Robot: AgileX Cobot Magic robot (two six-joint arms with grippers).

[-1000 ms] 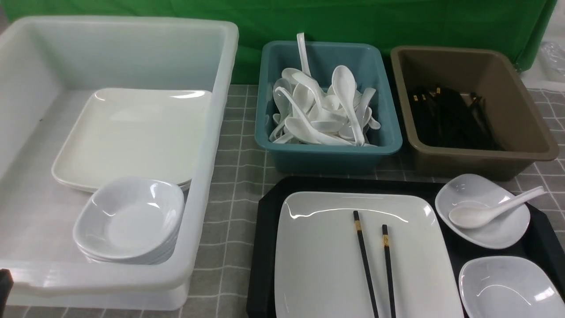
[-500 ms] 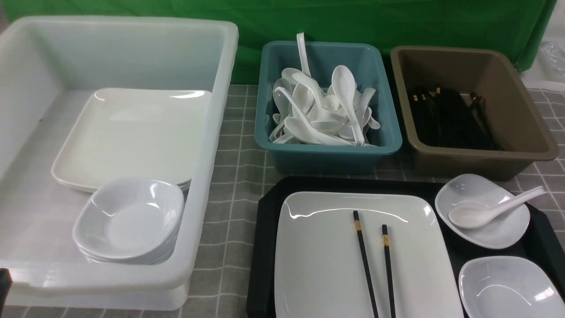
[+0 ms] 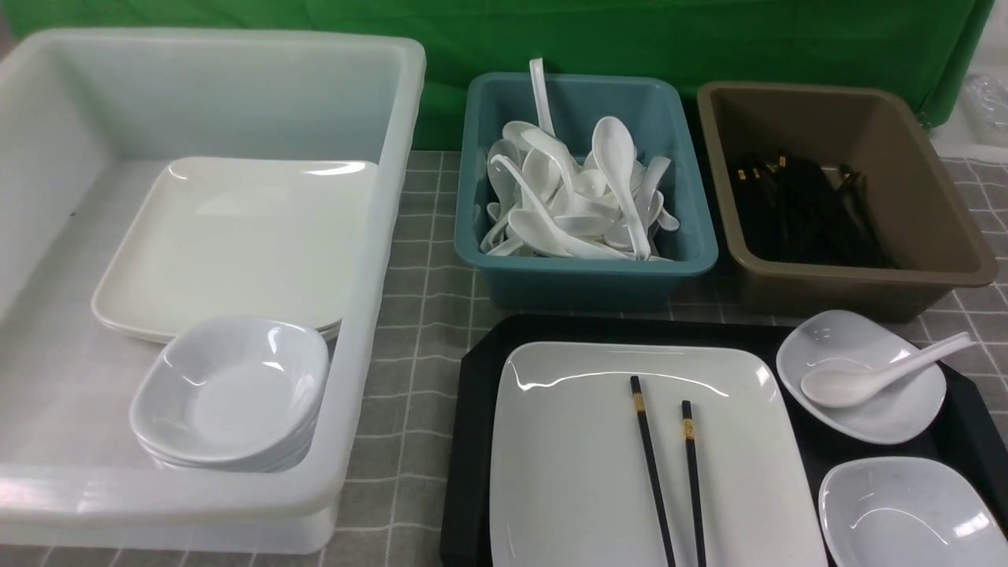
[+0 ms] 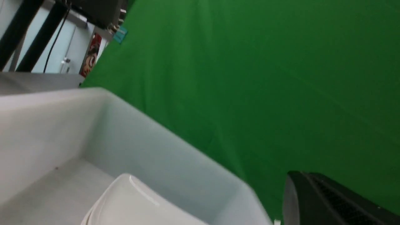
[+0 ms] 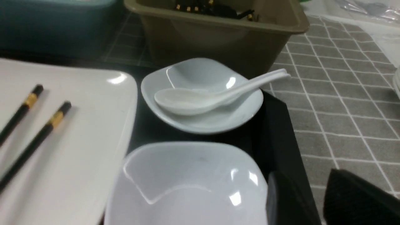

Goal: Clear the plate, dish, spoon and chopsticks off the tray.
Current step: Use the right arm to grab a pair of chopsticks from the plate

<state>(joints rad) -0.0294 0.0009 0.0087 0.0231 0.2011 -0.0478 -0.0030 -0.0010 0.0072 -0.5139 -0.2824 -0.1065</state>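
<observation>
The black tray (image 3: 472, 394) lies at the front right. On it is the large white plate (image 3: 575, 472) with the two black chopsticks (image 3: 654, 472) lying on it. To the plate's right are two small white dishes. The spoon (image 3: 866, 378) rests in the far dish (image 3: 874, 409), and the near dish (image 3: 906, 512) holds nothing. My right gripper (image 5: 312, 200) is open and empty, over the tray's right rim (image 5: 278, 131) beside the near dish (image 5: 187, 184). Of my left gripper both fingers show (image 4: 312, 200), shut together, beside the white bin's wall. Neither gripper is in the front view.
A large white bin (image 3: 370, 331) at the left holds stacked plates and small dishes. A teal bin (image 3: 591, 272) of spoons and a brown bin (image 3: 858, 287) of chopsticks stand behind the tray. A grey checked cloth (image 3: 425, 315) covers the table.
A dark piece of the left arm at the front view's lower left corner has gone out of view. Nothing on the tray has moved.
</observation>
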